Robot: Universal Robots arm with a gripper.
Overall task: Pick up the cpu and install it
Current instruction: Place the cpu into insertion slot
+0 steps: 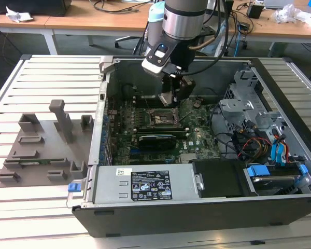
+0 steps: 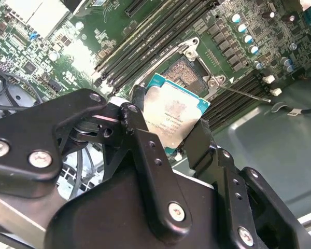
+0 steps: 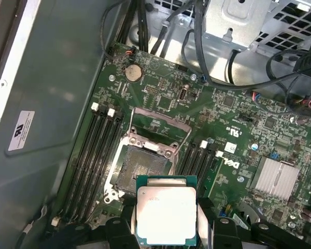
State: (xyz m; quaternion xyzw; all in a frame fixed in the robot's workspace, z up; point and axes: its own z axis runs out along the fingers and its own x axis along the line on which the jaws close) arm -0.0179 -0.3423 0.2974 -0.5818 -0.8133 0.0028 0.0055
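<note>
Your tool (image 2: 167, 136) is closed on the cpu (image 3: 166, 213), gripping two opposite edges. It holds the chip over the motherboard (image 3: 233, 119) by the open socket (image 3: 140, 168), seemingly not touching.

The desk (image 1: 41, 72) I work over is pale grey, ribbed with long slats running across the exterior view. Behind it, a strip of dark grey floor (image 1: 83, 44) separates it from a row of wooden desks (image 1: 93, 22) on white legs (image 1: 51, 42). These carry tangled black cables (image 1: 119, 6) and crumpled white paper (image 1: 18, 14). The light is even, casting soft shadows.
</note>
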